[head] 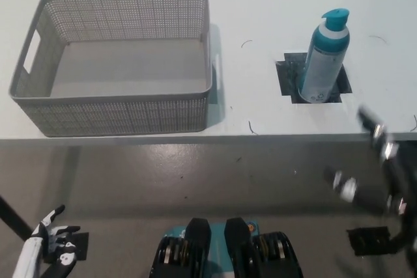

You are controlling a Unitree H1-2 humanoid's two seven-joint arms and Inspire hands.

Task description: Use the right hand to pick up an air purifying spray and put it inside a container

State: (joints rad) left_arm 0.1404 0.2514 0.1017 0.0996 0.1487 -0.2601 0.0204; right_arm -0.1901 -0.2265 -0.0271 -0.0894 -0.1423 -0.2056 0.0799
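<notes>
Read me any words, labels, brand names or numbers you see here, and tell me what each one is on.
No text can be read in this view.
Spray bottle: white and teal body, any label print is too small to make out.
Basket: plain grey mesh, no writing.
Table: only thin pen-like marks and black tape under the bottle, no letters or numbers.

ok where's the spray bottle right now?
In the head view the spray bottle stands upright on the black tape mark at the right of the white table, right of the grey basket and apart from it.
</notes>
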